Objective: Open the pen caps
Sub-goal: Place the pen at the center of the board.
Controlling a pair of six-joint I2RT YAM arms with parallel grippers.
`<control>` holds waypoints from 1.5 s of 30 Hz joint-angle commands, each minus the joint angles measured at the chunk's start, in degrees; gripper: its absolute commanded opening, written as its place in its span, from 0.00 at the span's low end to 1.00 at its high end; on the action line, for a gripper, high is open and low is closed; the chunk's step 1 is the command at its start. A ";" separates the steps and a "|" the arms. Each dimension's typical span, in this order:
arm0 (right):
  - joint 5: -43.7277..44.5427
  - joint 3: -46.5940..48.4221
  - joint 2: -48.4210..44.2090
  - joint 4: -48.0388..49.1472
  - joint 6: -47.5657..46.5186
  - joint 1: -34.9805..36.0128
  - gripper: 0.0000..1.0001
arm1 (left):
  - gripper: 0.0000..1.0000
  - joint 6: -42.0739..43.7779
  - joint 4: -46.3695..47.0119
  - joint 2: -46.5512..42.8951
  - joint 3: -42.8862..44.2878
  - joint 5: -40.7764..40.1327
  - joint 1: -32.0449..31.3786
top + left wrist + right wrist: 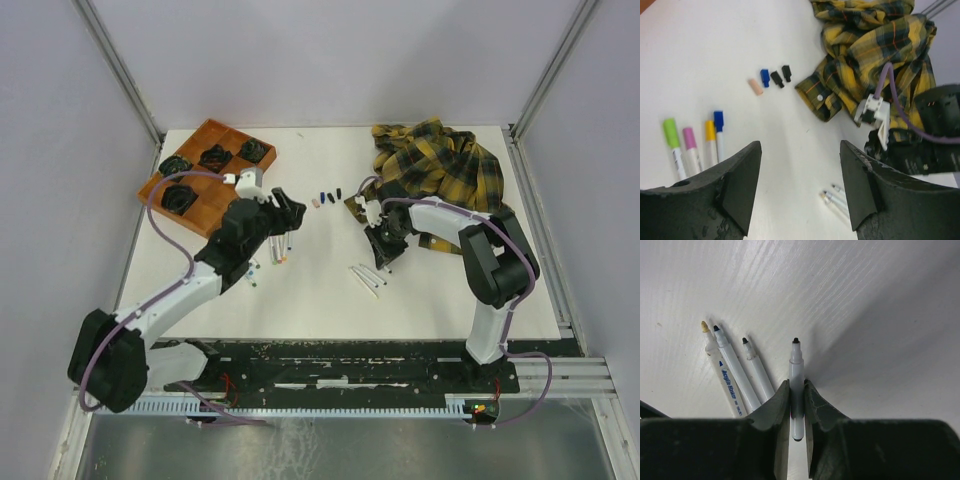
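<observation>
Loose pen caps lie in a row mid-table (327, 196): a pink one (755, 87), a blue one (764, 78) and two black ones (777, 79). Several capped markers lie below my left gripper, with green (671, 132), pink (689, 138), yellow (710, 131) and blue (718, 121) caps. My left gripper (800, 165) is open and empty above the table (290, 212). My right gripper (797, 390) is shut on an uncapped white marker (796, 365) with a black tip, low over the table (383, 250). Three more uncapped markers (735, 375) lie beside it.
A wooden tray (205, 190) with black objects sits at the back left. A crumpled yellow plaid shirt (440, 165) lies at the back right, its cuff close to the loose caps and to my right arm.
</observation>
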 commanded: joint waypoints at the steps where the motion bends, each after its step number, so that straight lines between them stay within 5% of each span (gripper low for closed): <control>1: 2.24 2.55 0.60 -0.54 -1.05 0.70 0.23 | 0.72 2.80 7.77 -11.16 -10.25 2.14 0.42; 10: 2.57 3.02 0.60 -1.04 -1.22 0.72 0.27 | 0.75 -1.52 10.04 -31.02 -25.52 7.31 0.53; 17: 2.58 3.39 -0.99 -1.41 -1.63 0.63 0.28 | 0.79 -6.25 14.79 -37.11 -34.45 7.59 0.53; 29: 2.47 3.87 -9.30 -2.48 -4.02 0.40 0.30 | 0.84 -9.06 19.57 -35.17 -39.03 9.50 0.53; 45: -14.12 3.24 -22.02 -6.01 -13.68 -3.37 0.30 | 0.90 -6.69 15.02 -24.68 -33.17 9.47 0.53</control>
